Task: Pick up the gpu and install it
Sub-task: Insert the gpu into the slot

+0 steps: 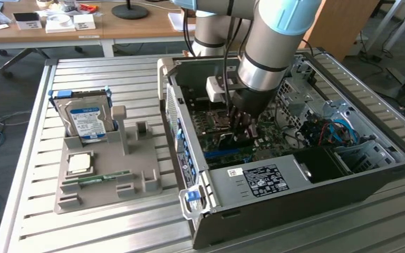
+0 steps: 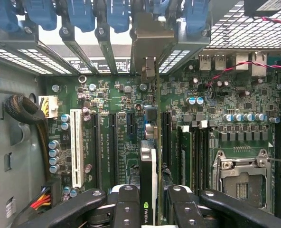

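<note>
My claw [image 2: 150,204] is clamped narrow on the gpu [image 2: 149,161], held edge-on and upright above the motherboard [image 2: 117,142] inside the open PC case [image 1: 371,174]. Its metal bracket end [image 2: 147,45] sits at 12 o'clock against the rear slot openings. White PCI slot [image 2: 76,147] at 9 o'clock, well apart; RAM sticks [image 2: 185,152] at 3 o'clock, close beside, little room.
</note>
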Motion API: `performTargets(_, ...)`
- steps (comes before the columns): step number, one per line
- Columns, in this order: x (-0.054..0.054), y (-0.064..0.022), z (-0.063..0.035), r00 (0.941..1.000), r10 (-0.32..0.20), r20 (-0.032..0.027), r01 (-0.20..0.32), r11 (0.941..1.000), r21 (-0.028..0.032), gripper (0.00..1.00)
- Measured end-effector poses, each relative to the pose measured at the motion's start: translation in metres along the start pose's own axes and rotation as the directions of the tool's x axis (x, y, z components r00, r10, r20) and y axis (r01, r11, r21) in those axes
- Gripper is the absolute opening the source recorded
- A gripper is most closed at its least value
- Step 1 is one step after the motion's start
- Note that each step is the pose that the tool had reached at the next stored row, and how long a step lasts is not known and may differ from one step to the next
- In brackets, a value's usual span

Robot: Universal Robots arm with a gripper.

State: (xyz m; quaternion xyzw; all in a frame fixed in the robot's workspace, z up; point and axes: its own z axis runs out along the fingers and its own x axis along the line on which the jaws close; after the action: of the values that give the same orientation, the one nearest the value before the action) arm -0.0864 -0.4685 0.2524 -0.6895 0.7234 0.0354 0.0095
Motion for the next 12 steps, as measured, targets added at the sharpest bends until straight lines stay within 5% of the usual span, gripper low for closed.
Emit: performTargets(12, 0.0, 0.0, 0.0015, 1.0, 0.007, 0.0001, -0.007, 1.0, 0.0003, 0.27)
